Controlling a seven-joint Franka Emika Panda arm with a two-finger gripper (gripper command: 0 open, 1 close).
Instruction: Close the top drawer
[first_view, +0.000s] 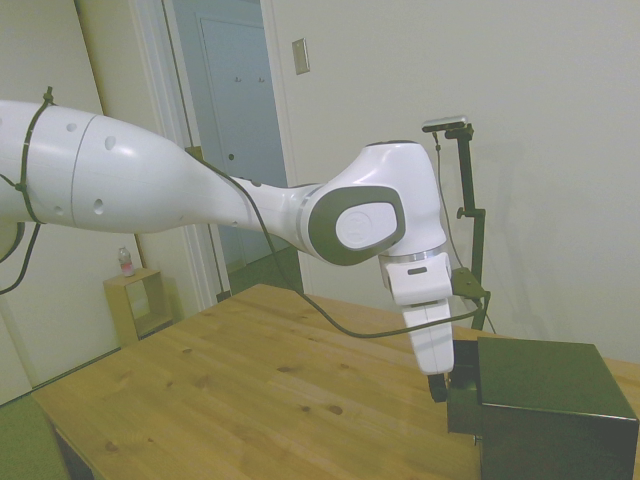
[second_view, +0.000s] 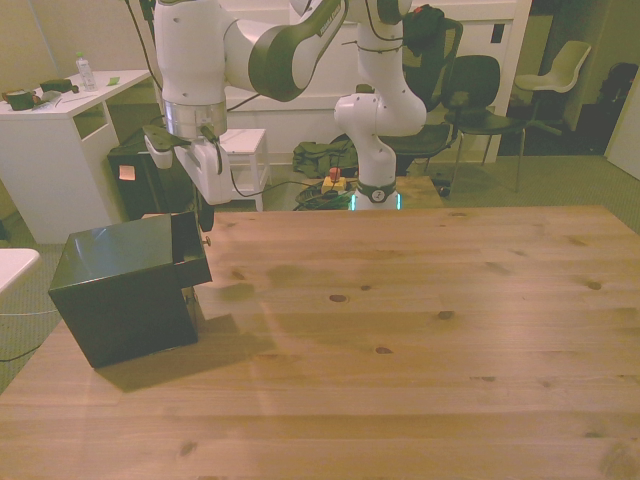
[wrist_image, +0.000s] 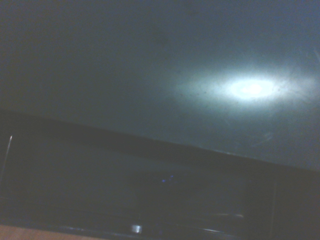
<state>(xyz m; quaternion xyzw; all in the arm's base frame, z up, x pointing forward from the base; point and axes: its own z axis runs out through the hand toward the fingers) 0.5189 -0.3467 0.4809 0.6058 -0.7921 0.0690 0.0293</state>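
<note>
Top drawer (second_view: 190, 252) partly open

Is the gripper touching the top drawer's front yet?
Cannot tell. In the front view the gripper sits right at the top drawer, and in the side view they overlap; neither shows contact or a gap plainly.

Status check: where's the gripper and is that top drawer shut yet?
Gripper at top drawer front, fingers unclear. Drawer still sticks out of cabinet. Nothing in the way.
</note>
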